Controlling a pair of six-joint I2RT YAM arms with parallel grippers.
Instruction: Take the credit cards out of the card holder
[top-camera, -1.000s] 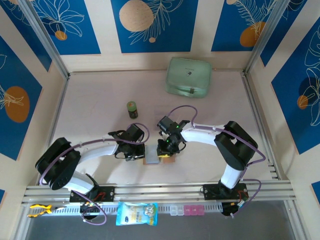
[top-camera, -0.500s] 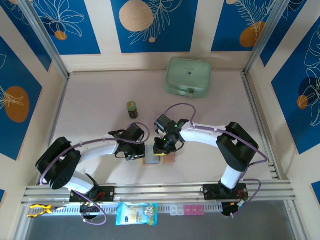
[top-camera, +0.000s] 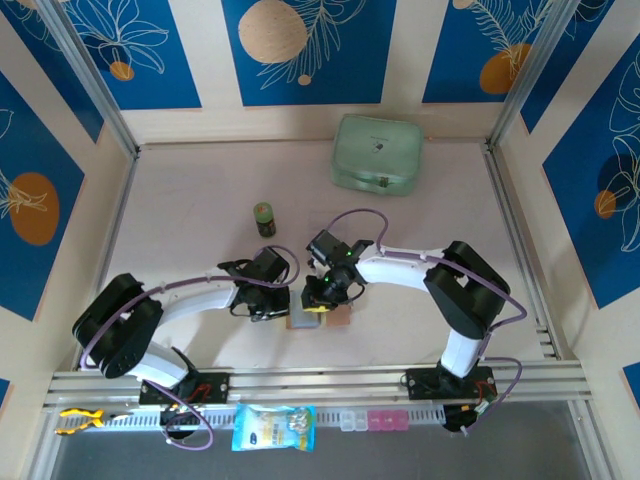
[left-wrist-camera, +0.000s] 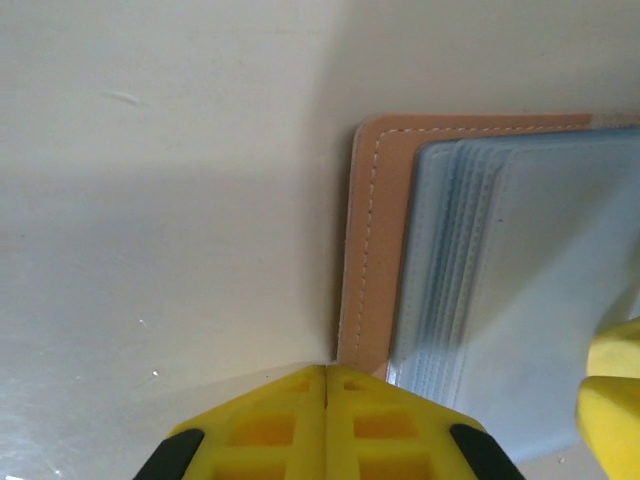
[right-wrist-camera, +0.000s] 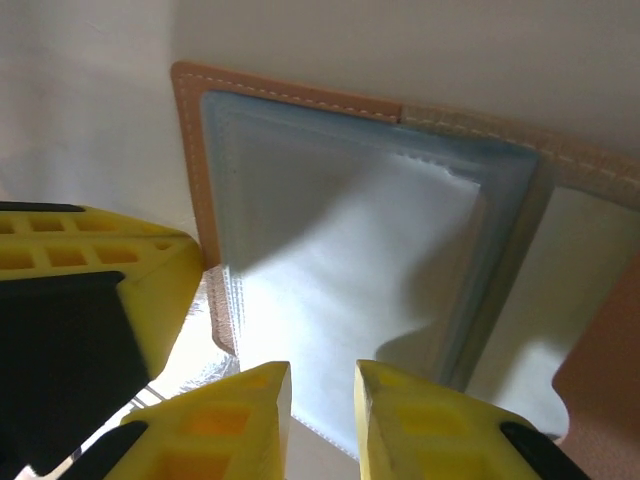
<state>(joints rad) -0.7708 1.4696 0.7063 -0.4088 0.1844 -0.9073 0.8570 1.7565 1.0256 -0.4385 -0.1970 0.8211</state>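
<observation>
The left gripper has its fingers pressed together with nothing between them. Its tips sit at the near corner of the wallet, right at the tan stitched border. From the wrist view it cannot be told whether they bear down on the leather or stop just short of it.

Ahead of those tips and to their right, the wallet lies open and flat on the table, with its grey pockets fanned in thin layers. No blue card face shows. The cards are judged to be tucked inside those layers, so nothing is out yet.

The right gripper hangs over the opposite side of the same pocket stack, with the left gripper just beside it. Its fingers stand a narrow slot apart above the stack's near edge. Nothing seems caught in the slot, though the view is too close to be sure.

The step in hand looks like finding a card edge. To do it well, the left tips should pin the border firmly so the wallet cannot slide or fold shut. The right fingers should come in low and shallow at a pocket mouth, one finger slipped under a single layer. They should close on the stiff card and not on the limp lining, then draw away along the pocket's length. A steep or sideways pull would likely drag the whole wallet out from under the left tips.
</observation>
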